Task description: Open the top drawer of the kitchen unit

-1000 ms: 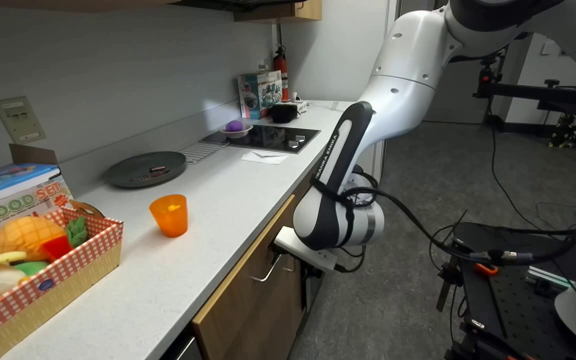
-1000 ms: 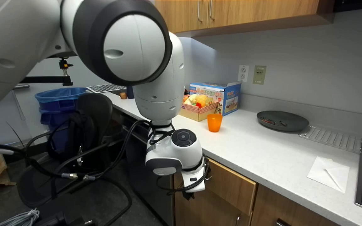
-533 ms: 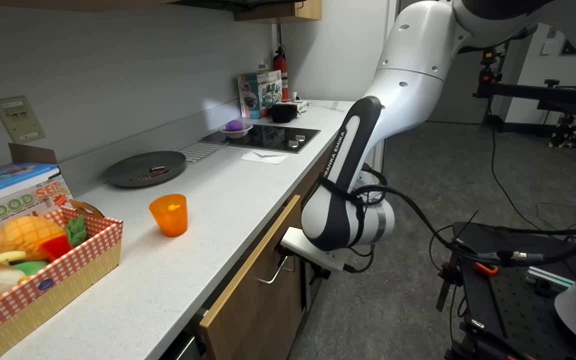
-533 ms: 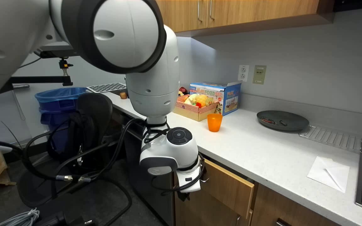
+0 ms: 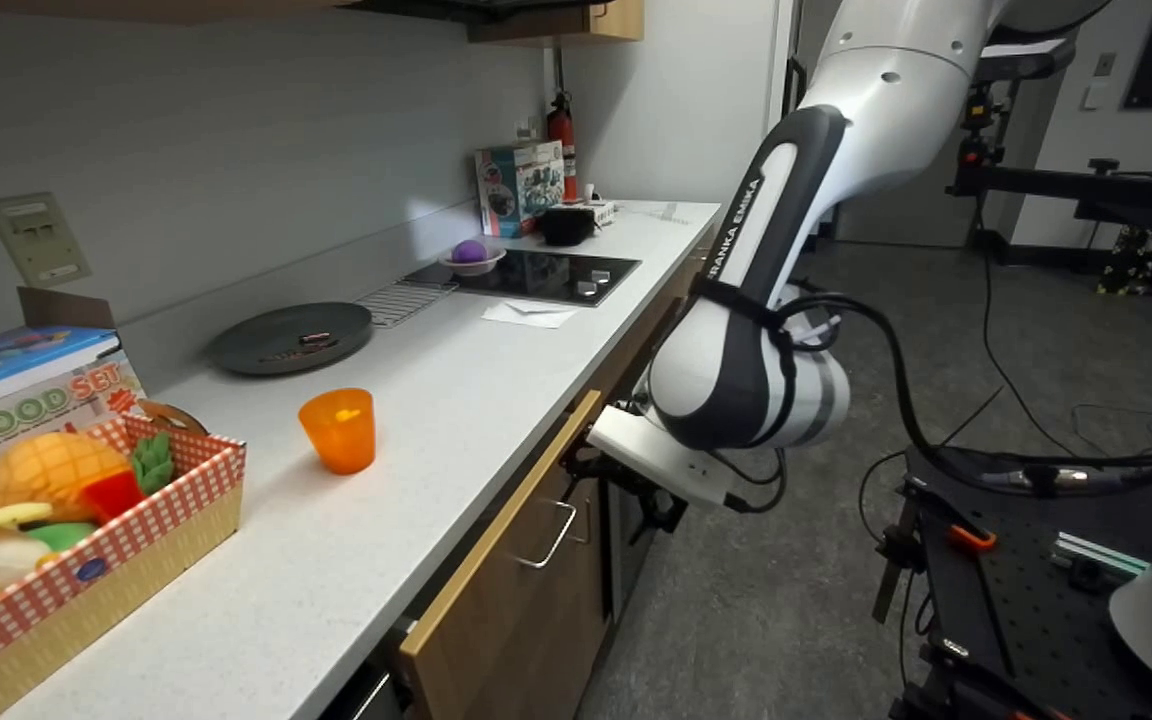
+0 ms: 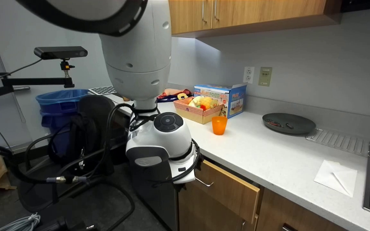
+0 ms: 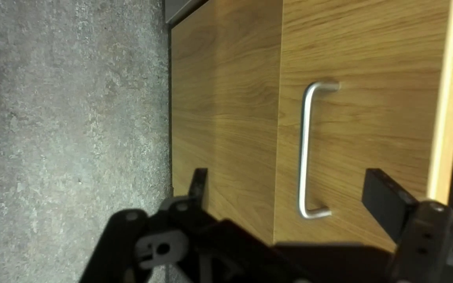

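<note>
The top drawer (image 5: pixel 496 580) of the kitchen unit (image 5: pixel 436 410) is pulled partway out. A dark gap shows between its brown wood front and the worktop in both exterior views; the drawer's front also shows in an exterior view (image 6: pixel 233 191). Its slim metal bar handle (image 7: pixel 304 145) shows whole in the wrist view and in an exterior view (image 5: pixel 551 545). My gripper (image 7: pixel 287 177) is open and empty, its fingers wide apart. In the wrist view the handle's near end lies between the fingers without touching them. In an exterior view (image 6: pixel 201 160) the wrist hides most of the gripper.
An orange cup (image 5: pixel 339 430) stands on the worktop above the drawer. A basket of toy food (image 6: pixel 199 110), a dark pan (image 6: pixel 288 123) and a black hob (image 5: pixel 536 275) are also on it. A taller wood front (image 7: pixel 226 118) lies below the drawer.
The drawer moved outward between one second and half a second ago and has stayed there since. The gripper has stayed open and moved up, still at the handle.
</note>
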### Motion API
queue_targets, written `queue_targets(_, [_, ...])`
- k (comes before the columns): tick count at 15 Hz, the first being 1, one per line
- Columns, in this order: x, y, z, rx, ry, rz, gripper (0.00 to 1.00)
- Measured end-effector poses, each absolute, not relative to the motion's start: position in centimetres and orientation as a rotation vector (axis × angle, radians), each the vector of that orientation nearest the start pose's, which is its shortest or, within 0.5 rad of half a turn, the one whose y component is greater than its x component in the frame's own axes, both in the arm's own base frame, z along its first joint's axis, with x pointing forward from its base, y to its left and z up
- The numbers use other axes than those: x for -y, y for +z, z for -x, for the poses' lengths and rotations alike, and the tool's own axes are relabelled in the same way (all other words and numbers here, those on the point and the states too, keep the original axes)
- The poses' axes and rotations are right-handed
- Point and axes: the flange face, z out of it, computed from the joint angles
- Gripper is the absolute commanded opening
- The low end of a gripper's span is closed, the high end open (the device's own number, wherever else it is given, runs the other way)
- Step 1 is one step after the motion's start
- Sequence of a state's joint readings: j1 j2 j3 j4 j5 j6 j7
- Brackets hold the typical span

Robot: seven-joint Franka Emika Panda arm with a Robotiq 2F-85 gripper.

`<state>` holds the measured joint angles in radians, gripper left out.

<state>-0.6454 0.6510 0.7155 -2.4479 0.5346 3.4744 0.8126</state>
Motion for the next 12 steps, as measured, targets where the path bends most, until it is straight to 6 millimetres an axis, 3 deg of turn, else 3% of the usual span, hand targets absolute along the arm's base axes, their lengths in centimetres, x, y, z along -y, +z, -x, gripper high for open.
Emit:
queue_targets(6, [-0.1, 18.4, -48.3, -1.744, -0.343, 1.926, 1.0])
queue_targets(12, [1.4, 19.4, -49.3, -1.746, -0.396, 1.911, 1.0])
